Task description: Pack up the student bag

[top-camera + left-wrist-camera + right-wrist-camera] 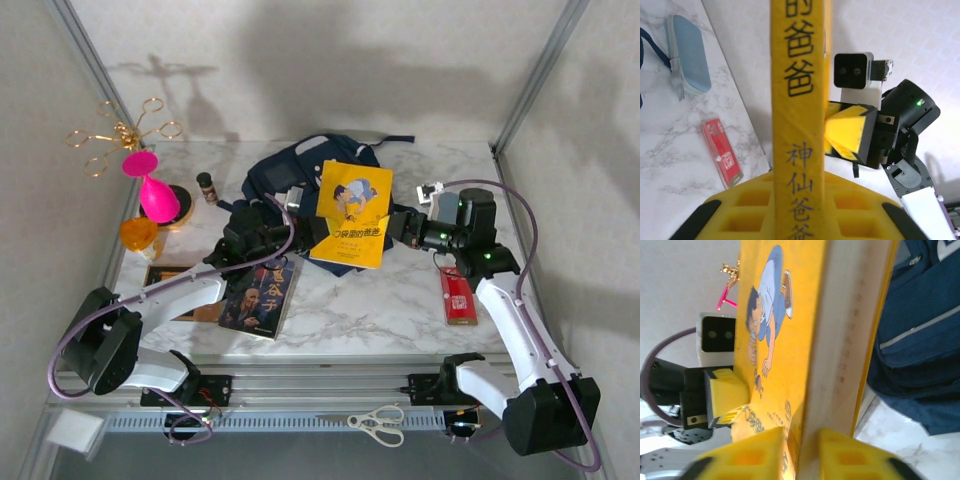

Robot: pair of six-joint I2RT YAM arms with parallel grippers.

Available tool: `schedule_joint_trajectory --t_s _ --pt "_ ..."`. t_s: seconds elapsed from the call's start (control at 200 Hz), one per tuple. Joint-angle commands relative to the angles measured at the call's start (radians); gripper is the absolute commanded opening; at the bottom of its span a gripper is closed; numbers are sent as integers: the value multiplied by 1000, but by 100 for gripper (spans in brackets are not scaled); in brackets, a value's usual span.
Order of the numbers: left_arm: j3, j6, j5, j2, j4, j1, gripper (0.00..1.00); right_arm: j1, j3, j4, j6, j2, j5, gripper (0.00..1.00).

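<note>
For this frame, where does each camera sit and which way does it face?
Top external: above and behind the bases, looking down at the table; both arms, left gripper and right gripper flanking the yellow book by the student bag.
Left wrist: on the left arm, facing the right arm; own fingers low, book spine between.
Right wrist: on the right arm, facing the left arm; own fingers low.
Shared: the book, in all three.

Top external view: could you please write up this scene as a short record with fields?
item in hand: yellow book, lifted off the table, between the two grippers
left gripper: shut on the book's spine edge
right gripper: at the page edge; grip unclear
backpack: navy, lying behind the book
also on table: red box, dark book
</note>
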Motion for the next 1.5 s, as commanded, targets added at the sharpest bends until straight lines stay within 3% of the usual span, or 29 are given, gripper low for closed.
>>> schedule_joint_trajectory --t_s 0.0,0.155,0.31,0.501,0.551,0.671,0.856,1.001,1.121,1.192,1.247,1.317,1.497 --pt "33 -27 14 2 103 -5 0 -5 1 20 -21 -15 0 50" --pt "29 -120 -26 22 220 -7 0 -57 -33 11 36 -36 -35 98" --pt "32 -232 -62 80 401 -30 0 -58 -111 204 199 -55 -164 99" --pt "83 -190 -86 130 339 -62 0 -50 -134 430 366 -70 -248 99" --pt "88 -153 -104 122 278 -61 0 -51 -129 436 371 -80 -242 93" --pt "110 -40 -168 91 81 -66 0 -51 -104 348 309 -81 -190 70" --pt "126 10 -170 90 6 -76 0 -50 -130 374 309 -57 -189 36" --pt "149 57 -140 93 -45 -74 1 -53 -87 236 203 -46 -120 10" --pt "251 251 -149 87 -287 -65 36 -74 -40 115 129 -39 -57 3" --pt "339 437 -236 86 -561 -64 46 -104 -10 41 97 -40 -18 2" --pt "403 573 -336 99 -735 -64 50 -130 18 -30 69 -36 34 2" --pt "451 714 -383 123 -861 -61 53 -162 46 -115 36 -28 121 2" --pt "538 932 -383 238 -1020 -64 52 -247 50 -191 19 -17 228 0"
